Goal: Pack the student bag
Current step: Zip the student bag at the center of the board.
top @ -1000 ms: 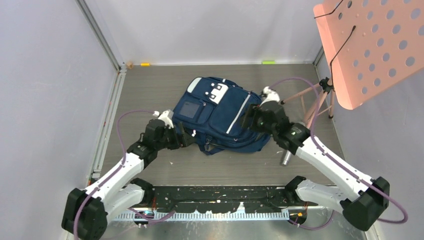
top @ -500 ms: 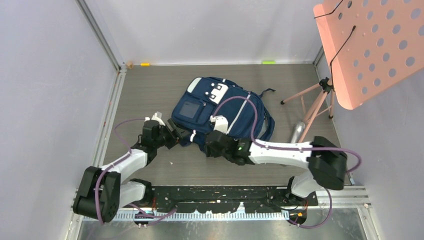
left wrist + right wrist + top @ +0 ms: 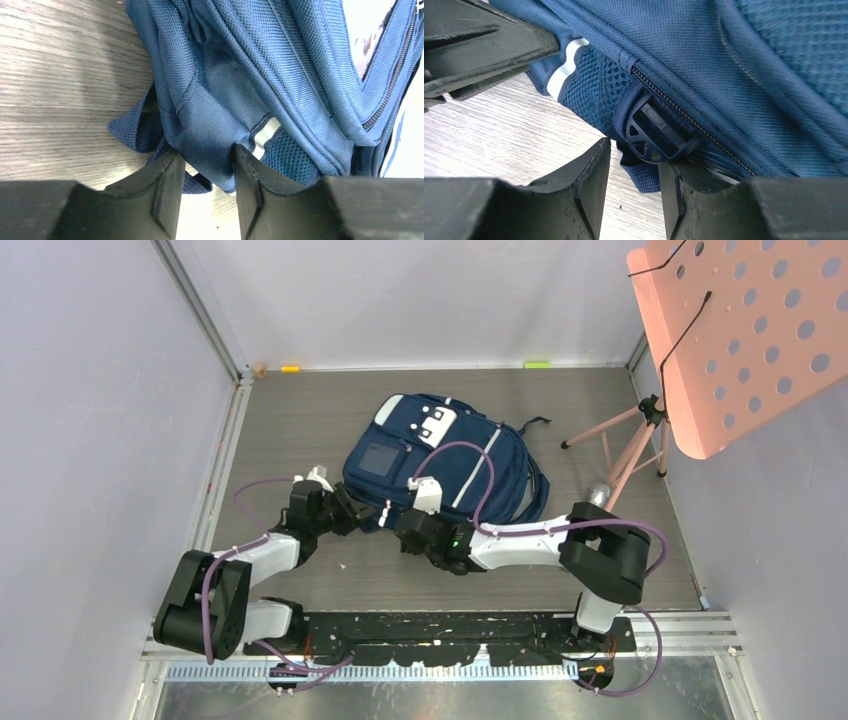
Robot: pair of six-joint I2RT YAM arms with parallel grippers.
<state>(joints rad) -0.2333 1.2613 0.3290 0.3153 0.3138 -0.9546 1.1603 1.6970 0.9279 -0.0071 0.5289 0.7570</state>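
left hand — grips student bag edge | right hand — swung to near edge, grip unclear

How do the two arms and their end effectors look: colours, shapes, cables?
Both the left arm and right arm have white links between bulky black joints. A purple cable loops along each. A small green light glows on the right one. The end effectors, left and right, have two blocky black fingers each.
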